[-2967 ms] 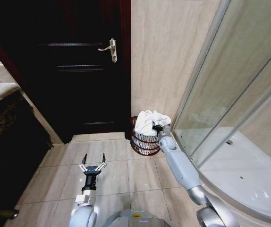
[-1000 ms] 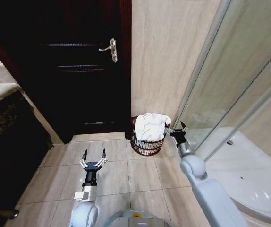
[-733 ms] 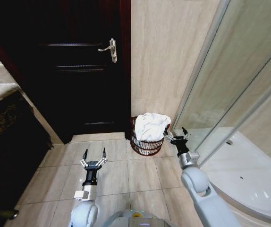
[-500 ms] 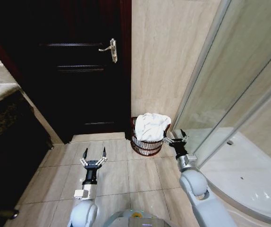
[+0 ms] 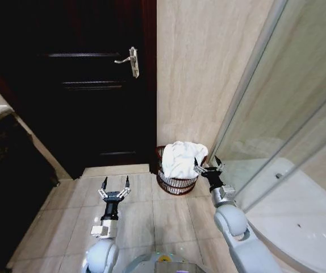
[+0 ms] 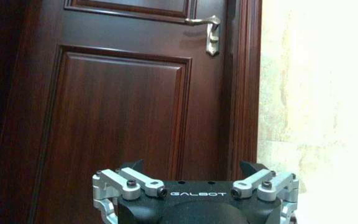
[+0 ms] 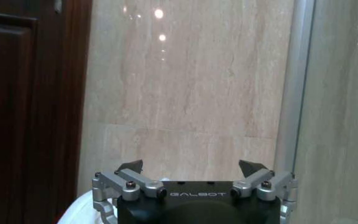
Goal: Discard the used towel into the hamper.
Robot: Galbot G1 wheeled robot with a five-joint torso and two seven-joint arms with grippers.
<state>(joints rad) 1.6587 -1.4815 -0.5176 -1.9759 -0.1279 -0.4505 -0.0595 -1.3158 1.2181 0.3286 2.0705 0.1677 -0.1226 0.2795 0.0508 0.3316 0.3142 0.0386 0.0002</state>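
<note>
A crumpled white towel [image 5: 181, 158] heaps above the dark wicker hamper [image 5: 175, 181]; the empty, spread-fingered right gripper [image 5: 208, 168] just beside could snag it out.

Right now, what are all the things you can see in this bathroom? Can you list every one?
towel: one, white, heaped in the hamper and bulging above its rim
hamper: one, dark reddish-brown wicker, on the floor by the wall between door and shower
door: one, dark brown wood, closed, left of the hamper
door handle: one, silver, on the door's right edge
wall: beige stone, behind the hamper
shower screen: one, clear curved glass with a silver frame, on the right
floor: beige tiles
left gripper: one, black and silver, open, low over the tiles
right gripper: one, black and silver, open, beside the hamper
</note>
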